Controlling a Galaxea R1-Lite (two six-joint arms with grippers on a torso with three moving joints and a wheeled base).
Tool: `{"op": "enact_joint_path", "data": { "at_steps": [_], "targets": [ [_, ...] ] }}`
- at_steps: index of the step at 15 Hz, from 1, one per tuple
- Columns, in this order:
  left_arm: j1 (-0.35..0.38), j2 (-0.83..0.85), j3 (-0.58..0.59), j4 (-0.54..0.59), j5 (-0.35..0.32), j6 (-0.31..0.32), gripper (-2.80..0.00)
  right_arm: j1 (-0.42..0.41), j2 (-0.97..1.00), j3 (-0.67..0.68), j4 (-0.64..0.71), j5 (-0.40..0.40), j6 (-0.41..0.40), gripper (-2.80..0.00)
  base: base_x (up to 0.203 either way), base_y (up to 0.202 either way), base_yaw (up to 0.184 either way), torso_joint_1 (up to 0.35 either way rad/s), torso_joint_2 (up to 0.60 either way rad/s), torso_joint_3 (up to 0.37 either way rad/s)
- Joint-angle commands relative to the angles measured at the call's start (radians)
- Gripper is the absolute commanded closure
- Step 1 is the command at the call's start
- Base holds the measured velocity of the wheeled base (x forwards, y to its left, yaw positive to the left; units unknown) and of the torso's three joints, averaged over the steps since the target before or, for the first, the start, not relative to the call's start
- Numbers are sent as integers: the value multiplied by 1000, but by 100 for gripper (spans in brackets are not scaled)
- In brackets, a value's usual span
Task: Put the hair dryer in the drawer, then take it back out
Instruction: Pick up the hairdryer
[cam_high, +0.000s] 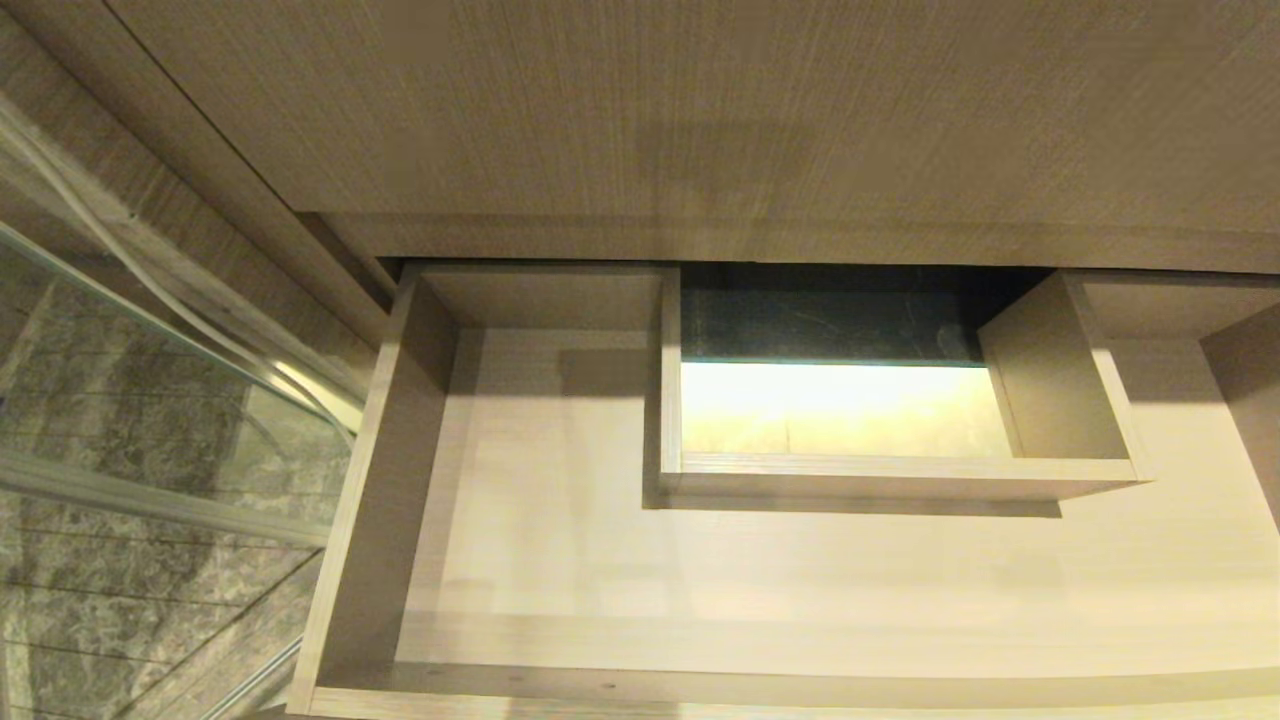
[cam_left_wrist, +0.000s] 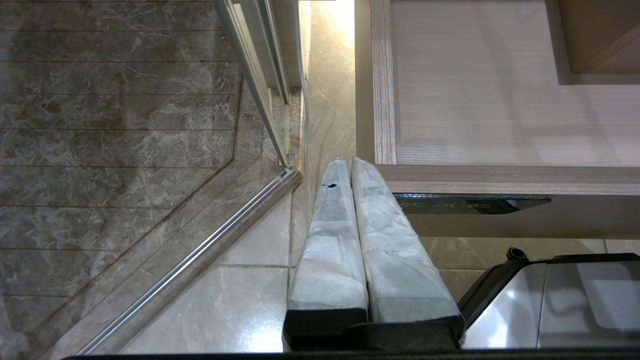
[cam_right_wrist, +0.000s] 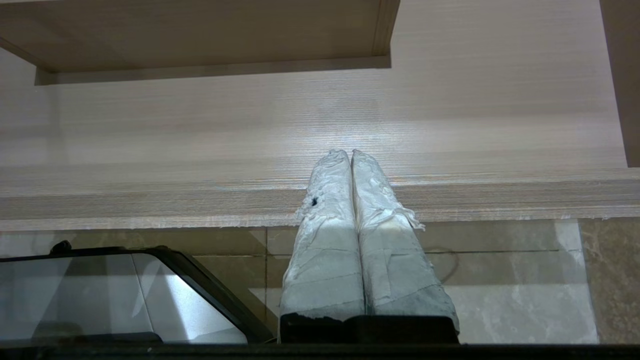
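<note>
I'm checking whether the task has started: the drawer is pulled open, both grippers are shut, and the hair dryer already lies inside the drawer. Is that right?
Not quite. The drawer is open and the left gripper and right gripper are shut, but the head view shows no hair dryer inside the drawer; its floor is bare in all three views.

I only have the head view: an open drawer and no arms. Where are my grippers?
Observer: The left gripper is shut, its tips at the front left corner of the drawer, outside it.
Operator: And the right?
Observer: The right gripper is shut too, its tips over the drawer's front edge, holding nothing.
Operator: Any hair dryer in the wrist views?
Observer: No. They show the drawer, the floor tiles and a dark label plate on the drawer front.
</note>
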Motion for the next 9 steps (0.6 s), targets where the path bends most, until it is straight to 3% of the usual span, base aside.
{"op": "enact_joint_path", "data": {
  "at_steps": [1, 9],
  "targets": [
    [0, 1, 0, 0, 0, 0, 0, 2, 1, 0, 1, 0, 1, 0, 0, 0, 0, 0, 0, 0],
    [0, 2, 0, 0, 3, 2, 0, 1, 1, 0, 1, 0, 1, 0, 0, 0, 0, 0, 0, 0]
  ]
}}
